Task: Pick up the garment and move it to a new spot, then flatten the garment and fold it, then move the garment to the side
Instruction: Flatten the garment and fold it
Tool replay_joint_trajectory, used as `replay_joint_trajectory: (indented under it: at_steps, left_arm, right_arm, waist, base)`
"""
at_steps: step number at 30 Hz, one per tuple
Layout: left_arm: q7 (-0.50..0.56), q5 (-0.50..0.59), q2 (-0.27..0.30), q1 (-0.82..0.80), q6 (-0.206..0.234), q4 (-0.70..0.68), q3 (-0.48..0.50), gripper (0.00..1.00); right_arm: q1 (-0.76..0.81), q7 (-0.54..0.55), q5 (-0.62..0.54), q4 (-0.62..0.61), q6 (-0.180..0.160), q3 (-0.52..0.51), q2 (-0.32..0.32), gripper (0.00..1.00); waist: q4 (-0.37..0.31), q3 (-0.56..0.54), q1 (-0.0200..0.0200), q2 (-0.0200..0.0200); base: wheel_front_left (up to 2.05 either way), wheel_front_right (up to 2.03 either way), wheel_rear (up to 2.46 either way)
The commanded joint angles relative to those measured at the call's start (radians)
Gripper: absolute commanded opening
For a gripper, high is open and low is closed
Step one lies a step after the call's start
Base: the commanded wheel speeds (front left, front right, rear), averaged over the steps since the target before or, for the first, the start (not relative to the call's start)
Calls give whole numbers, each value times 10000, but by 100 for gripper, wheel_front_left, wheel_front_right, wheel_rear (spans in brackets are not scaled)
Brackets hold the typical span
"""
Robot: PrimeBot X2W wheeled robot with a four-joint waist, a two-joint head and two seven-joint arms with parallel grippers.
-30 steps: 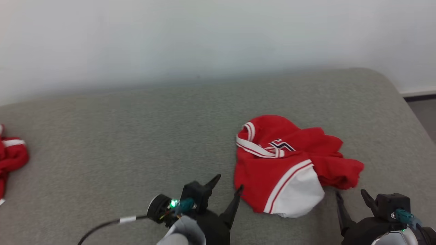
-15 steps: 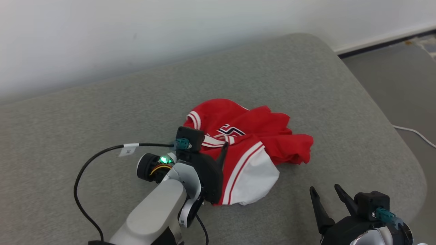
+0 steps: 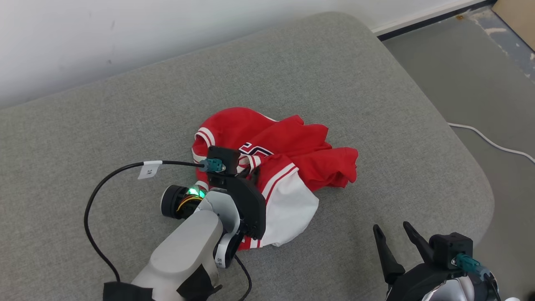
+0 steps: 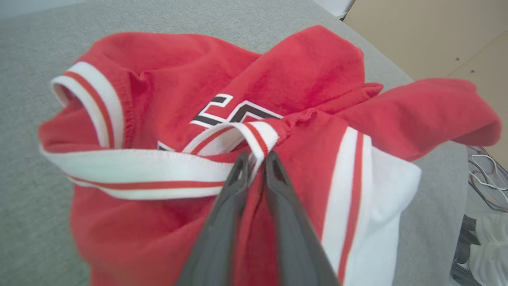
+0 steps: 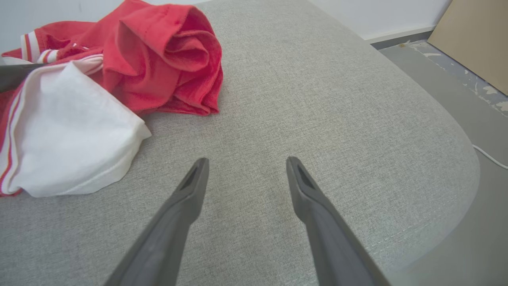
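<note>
A crumpled red garment [image 3: 301, 146] with white and red striped trim and a white panel lies on the grey cushion [image 3: 125, 104]. My left gripper [image 3: 250, 167] reaches into its middle from the near side. In the left wrist view the left gripper [image 4: 256, 157] has its two fingers pressed close together, pinching a fold of the striped trim of the garment [image 4: 309, 79]. My right gripper [image 3: 391, 229] hovers open over bare cushion, near and to the right of the garment. The right wrist view shows the right gripper [image 5: 247, 161] spread wide, with the garment [image 5: 158, 59] at upper left.
The cushion's rounded right edge [image 3: 480, 184] drops to a grey floor with a white cable [image 3: 489, 140]. A white wall runs behind. A tan board [image 3: 518, 16] leans at the far right. My left arm's black cable [image 3: 96, 192] loops over the cushion.
The head camera has swung right and down. My left gripper moved from the garment's near edge onto it and closed on the striped trim. The right gripper stays open.
</note>
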Motion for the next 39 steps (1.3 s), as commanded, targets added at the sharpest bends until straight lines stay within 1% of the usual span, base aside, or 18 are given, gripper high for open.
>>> replay_joint_trajectory:
  at_steps: [1, 7, 12, 14, 15, 16, 18, 23, 25, 26, 28, 29, 30, 32, 33, 35, 37, 39]
  left_arm:
    - [-51, -79, 10, -141, -19, 10, -30, 0]
    - [-892, -378, 11, -273, -168, -210, -108, 0]
    - [-2370, -831, 18, -250, -69, -923, 471, 0]
    - [-2834, -855, 178, -18, -55, -1438, 686, 0]
    - [-3009, -865, 359, 177, -59, -1802, 812, 0]
    - [-3227, -888, 807, 681, -3, -2703, 1056, 0]
    - [-3325, -956, 1397, 1446, 118, -3928, 1292, 0]
    - [-3382, -1259, 3314, 4047, 895, -7148, 2074, 0]
    - [-3431, -1529, 3762, 5142, 1146, -8135, 2467, 0]
    - [-3475, -1608, 3894, 5637, 1168, -8466, 2680, 0]
    - [-3555, -2006, 3826, 6507, 963, -8714, 3412, 0]
    - [-3570, -2132, 3628, 6887, 772, -8680, 3799, 0]
    - [-3584, -2198, 3105, 7155, 554, -8782, 4489, 0]
    - [-3568, -2117, 2267, 7967, -59, -8429, 5441, 0]
    - [-3572, -2237, 1671, 8203, -482, -8269, 6016, 0]
    - [-3574, -2497, 806, 8564, -1212, -7737, 6895, 0]
    - [-3577, -2865, 340, 8715, -1599, -7144, 7661, 0]
    - [-3575, -2893, 94, 8714, -1804, -6568, 7965, 0]
  right_arm:
    - [-65, -50, 72, 14, 10, 6, 26, 100]
    - [-67, -106, -1, 68, 10, -176, 28, 100]
    - [26, -37, -43, -29, 10, -273, 25, 100]
    - [114, 5, -90, -94, 10, -377, 22, 100]
    - [153, 27, -99, -143, 10, -419, 22, 100]
    - [241, 90, -163, -272, 10, -565, 22, 100]
    - [326, 167, -231, -417, 10, -762, 21, 100]
    - [570, 388, -370, -764, 10, -1119, 21, 100]
    - [635, 472, -386, -875, 10, -1214, 24, 100]
    - [655, 496, -396, -925, 10, -1252, 26, 100]
    - [663, 575, -439, -1002, 10, -1297, 20, 100]
    - [670, 624, -462, -1025, 10, -1314, 21, 100]
    - [674, 654, -491, -1067, 10, -1312, 24, 100]
    - [675, 741, -532, -1151, 10, -1300, 18, 100]
    - [663, 792, -571, -1189, 10, -1299, 17, 100]
    - [628, 882, -630, -1260, 10, -1221, 21, 100]
    - [587, 982, -702, -1334, 10, -1105, -36, 100]
    - [454, 1093, -746, -1374, 10, -932, -156, 100]
  waist:
    - [-20, 32, -1, -2]
    - [353, -24, -1, -2]
    - [977, -137, -1, -2]
    - [1282, -200, -1, -2]
    - [1432, -239, -1, -2]
    - [1750, -320, -1, -2]
    - [2067, -413, -1, -2]
    - [2801, -564, -1, -2]
    - [3052, -590, -1, -2]
    - [3167, -587, -1, -2]
    - [3351, -591, -1, -2]
    - [3428, -597, -1, -2]
    - [3511, -603, -1, -2]
    - [3619, -633, -1, -2]
    - [3663, -649, -1, -2]
    - [3715, -699, -1, -2]
    - [3758, -755, -1, -2]
    - [3785, -803, -1, -2]
  base:
    - [0, 0, 0]
    - [0, 0, 0]
    - [0, 0, 0]
    - [0, 0, 0]
    - [0, 0, 0]
    - [0, 0, 0]
    - [0, 0, 0]
    - [0, 0, 0]
    - [0, 0, 0]
    - [0, 0, 0]
    - [0, 0, 0]
    - [0, 0, 0]
    - [0, 0, 0]
    - [0, 0, 0]
    - [0, 0, 0]
    - [0, 0, 0]
    - [0, 0, 0]
    - [0, 0, 0]
